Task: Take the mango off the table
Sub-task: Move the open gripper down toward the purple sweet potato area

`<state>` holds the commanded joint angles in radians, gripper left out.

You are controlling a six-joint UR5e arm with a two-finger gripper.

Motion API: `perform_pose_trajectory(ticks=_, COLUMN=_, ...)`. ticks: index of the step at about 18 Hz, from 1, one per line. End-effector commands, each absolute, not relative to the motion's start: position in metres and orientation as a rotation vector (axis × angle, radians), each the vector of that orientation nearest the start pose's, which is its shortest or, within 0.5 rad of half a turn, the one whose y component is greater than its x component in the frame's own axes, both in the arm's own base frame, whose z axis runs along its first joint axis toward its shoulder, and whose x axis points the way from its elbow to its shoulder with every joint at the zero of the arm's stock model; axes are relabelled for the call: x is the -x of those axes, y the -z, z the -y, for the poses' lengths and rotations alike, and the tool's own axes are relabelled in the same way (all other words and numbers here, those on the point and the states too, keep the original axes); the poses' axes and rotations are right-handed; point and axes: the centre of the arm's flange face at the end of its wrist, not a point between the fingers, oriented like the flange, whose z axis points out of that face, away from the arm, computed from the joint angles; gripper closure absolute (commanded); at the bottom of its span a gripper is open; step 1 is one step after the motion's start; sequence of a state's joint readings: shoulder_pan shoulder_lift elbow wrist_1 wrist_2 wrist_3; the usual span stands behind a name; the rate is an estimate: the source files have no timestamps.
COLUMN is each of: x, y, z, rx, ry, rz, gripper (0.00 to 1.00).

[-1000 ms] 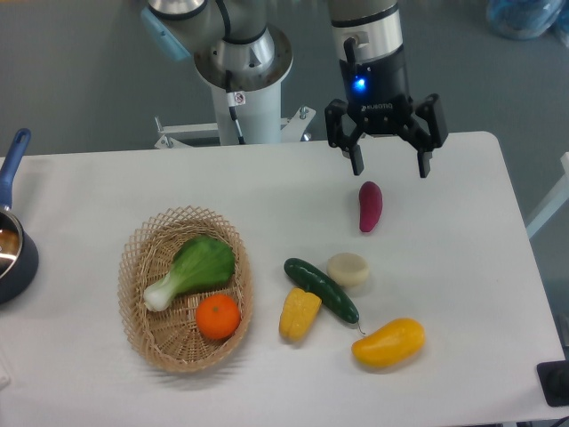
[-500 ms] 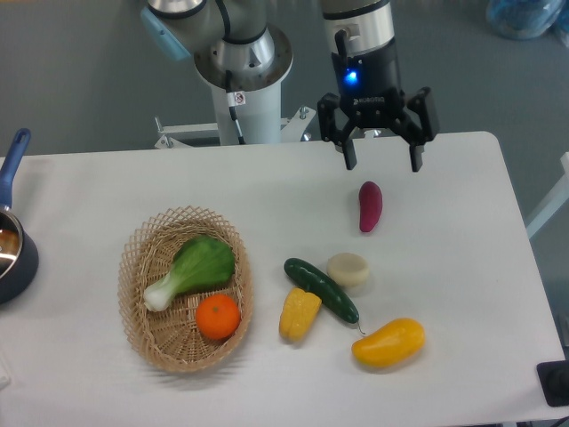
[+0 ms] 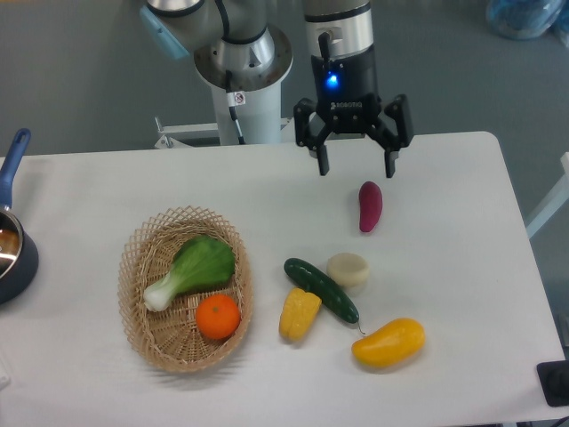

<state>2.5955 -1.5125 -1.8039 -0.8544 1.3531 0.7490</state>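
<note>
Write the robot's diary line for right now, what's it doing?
phase: approach | two-finger gripper: open, empty, above table's far edge | glossy yellow-orange mango: untouched on white table, near edge

Grey floor (image 3: 80, 80) lies behind, with a blue translucent object (image 3: 524, 18) at top right.

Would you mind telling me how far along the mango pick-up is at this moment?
Nothing is done yet: the mango lies on the table near its front right edge. The gripper is open and empty, up at the far edge beyond the purple sweet potato. Reaching the mango, grasping and lifting all remain.
</note>
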Motion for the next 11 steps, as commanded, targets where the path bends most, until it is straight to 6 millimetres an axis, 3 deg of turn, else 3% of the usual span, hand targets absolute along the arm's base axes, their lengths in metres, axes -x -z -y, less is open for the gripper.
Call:
perform_pose_trajectory(ticks=4, x=0.359, y=-0.460, z=-0.400, rx=2.594, ry=-0.344, rz=0.322, gripper=0.00)
perform_pose_trajectory(ticks=7, x=0.371, y=-0.453, z=-0.408, rx=2.604, ry=-0.337, rz=0.324, gripper=0.00)
perform_pose_trajectory(ticks=11, x=0.407, y=-0.437, z=-0.424, rx=2.655, ry=-0.370, rz=0.304, gripper=0.00)
